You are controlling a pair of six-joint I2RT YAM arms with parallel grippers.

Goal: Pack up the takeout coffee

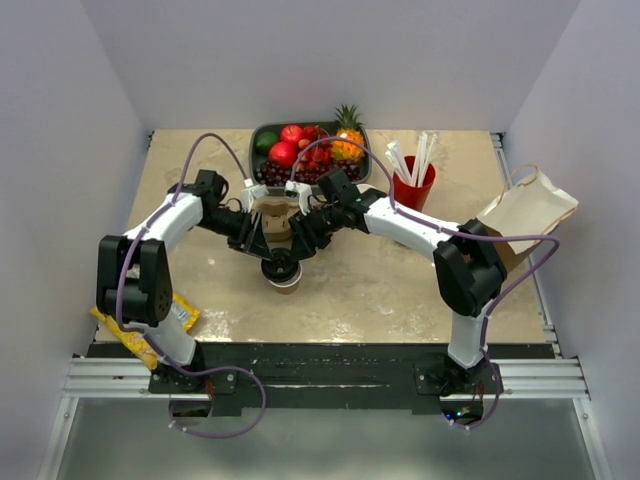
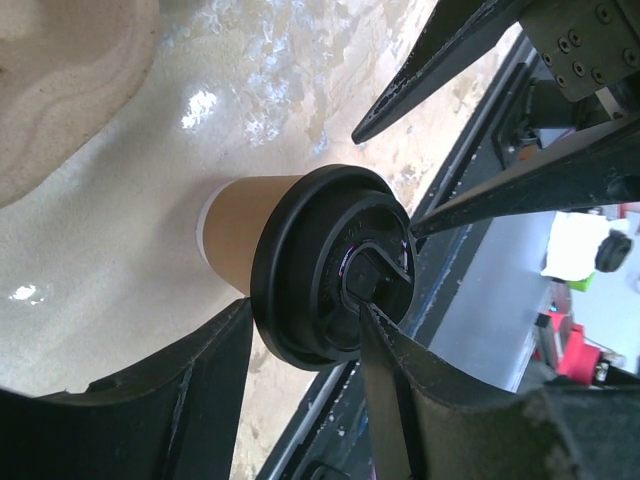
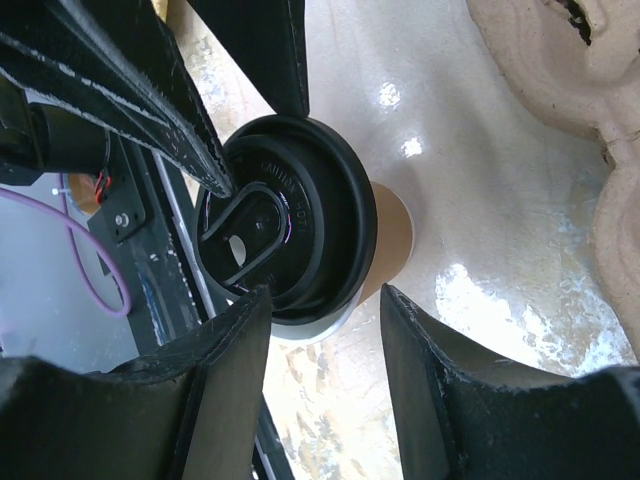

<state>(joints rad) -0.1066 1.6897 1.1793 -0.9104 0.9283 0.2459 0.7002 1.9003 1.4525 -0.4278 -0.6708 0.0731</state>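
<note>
We read the coffee cup as standing upright on the table, just on the arm-base side of the cup carrier and apart from it. Long axis is vertical w/ the black lid up, so a lift would go straight up, then over twd the carrier's holes.

Both arms meet over the cup & neither is clearly nearer. The left gripper comes in from the carrier's left in the top view, the right gripper from its right, each angled down at the lid. Left fingers are spread w/ the lid rim betw them. In the right wrist view 1 left tip seems to rest on the lid top. Right fingers are likewise spread, straddling the rim on the opposite side. Neither pair pinches the cup wall as far as we can see.

Cup is kraft-brown & smooth, w/ a pale band just under the lid. The lid sits askew, and we see no dents or spills. We judge the next move needs the grippers to seat the lid on the cup.
</note>
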